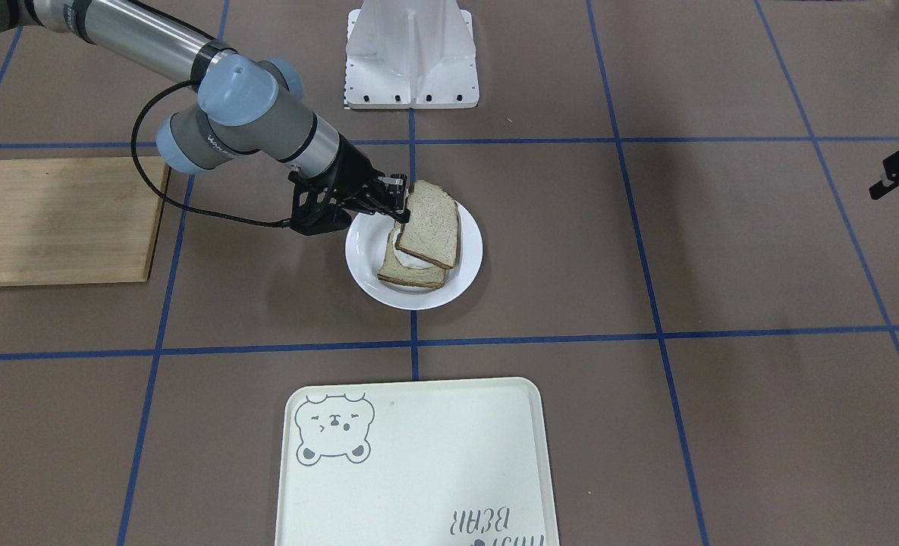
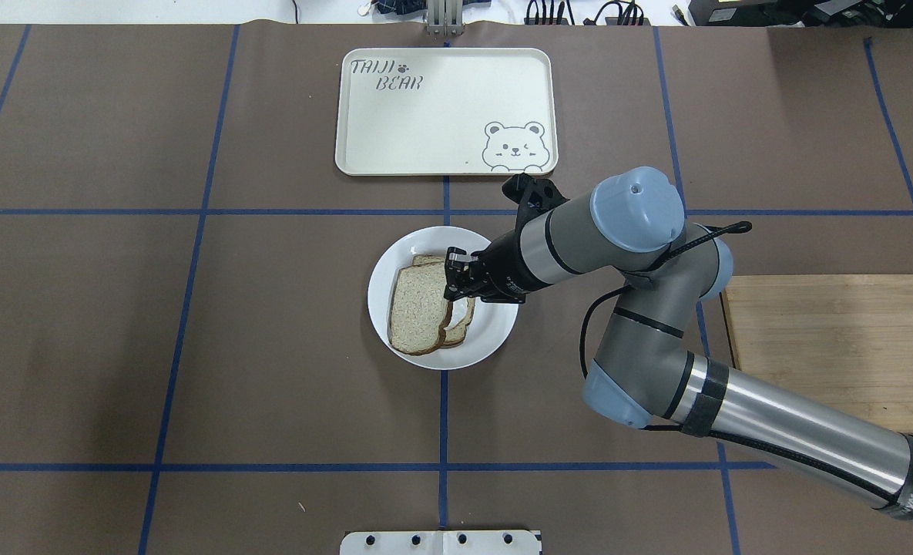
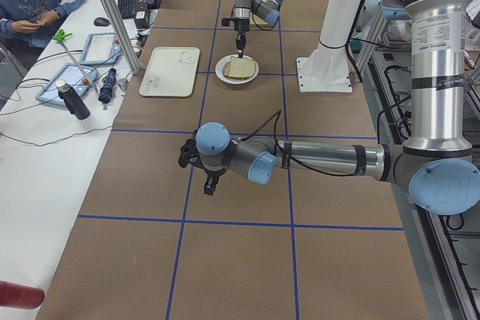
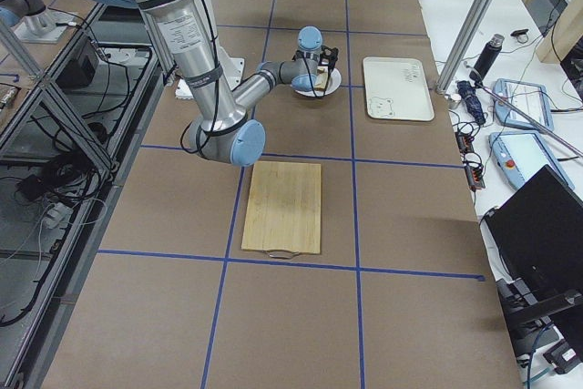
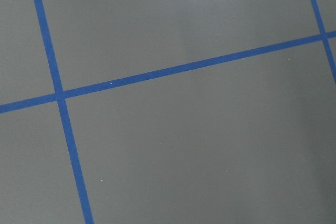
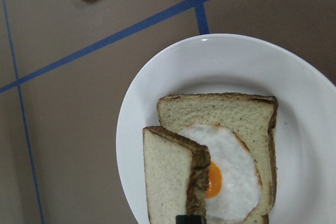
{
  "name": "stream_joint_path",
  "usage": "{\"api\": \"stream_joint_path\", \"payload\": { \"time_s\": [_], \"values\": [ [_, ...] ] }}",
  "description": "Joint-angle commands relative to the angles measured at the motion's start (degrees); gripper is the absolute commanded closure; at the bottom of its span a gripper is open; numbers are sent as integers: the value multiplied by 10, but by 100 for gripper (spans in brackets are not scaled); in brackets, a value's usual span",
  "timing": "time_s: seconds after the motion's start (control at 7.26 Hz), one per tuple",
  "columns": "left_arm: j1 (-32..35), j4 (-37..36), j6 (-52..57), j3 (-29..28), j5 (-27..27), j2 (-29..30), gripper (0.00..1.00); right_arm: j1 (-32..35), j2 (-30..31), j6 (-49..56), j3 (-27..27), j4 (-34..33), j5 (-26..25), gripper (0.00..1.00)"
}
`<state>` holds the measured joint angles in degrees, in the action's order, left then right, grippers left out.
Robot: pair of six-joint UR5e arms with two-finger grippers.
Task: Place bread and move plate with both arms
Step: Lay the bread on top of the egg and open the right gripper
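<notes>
While our right arm (image 2: 656, 324) is reaching in over the table (image 2: 194, 347), it is bending at the elbow and slanting its wrist downward, so that our right gripper (image 2: 454, 281) is pointing down at a slant over the plate (image 2: 495, 324). We are pinching the bread (image 2: 417, 308) with that gripper: the fingers are closing on the crust at one edge, and one black fingertip (image 6: 189, 219) is showing against that crust in the right wrist view. We are holding the bread tilted above the egg-topped slice (image 6: 220, 114), covering much of it while the fried egg (image 6: 231, 166) is peeking out beside it. Whether the bread's low edge is touching the slice beneath, we cannot tell. Both slices are sitting over the plate, which is resting on the table between the tray (image 2: 441, 108) and our base, with the wooden board (image 2: 834, 347) well apart on our right.

We are stretching our left arm (image 3: 322, 159) low and nearly level, well apart from the plate, with our left gripper (image 3: 210, 181) hanging over bare table crossed by blue tape lines (image 5: 173, 69). Its fingers are standing wide open.
</notes>
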<state>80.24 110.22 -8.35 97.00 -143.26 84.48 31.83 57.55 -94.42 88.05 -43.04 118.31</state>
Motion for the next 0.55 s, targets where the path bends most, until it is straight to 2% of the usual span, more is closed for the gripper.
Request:
{"api": "stream_joint_path", "payload": {
  "time_s": [0.0,0.41],
  "values": [
    [0,0,0,2,0,0,2,2,5,3,0,5,-2,100],
    [1,-3,0,11,0,0,2,10,16,4,-1,10,-12,100]
  ]
}}
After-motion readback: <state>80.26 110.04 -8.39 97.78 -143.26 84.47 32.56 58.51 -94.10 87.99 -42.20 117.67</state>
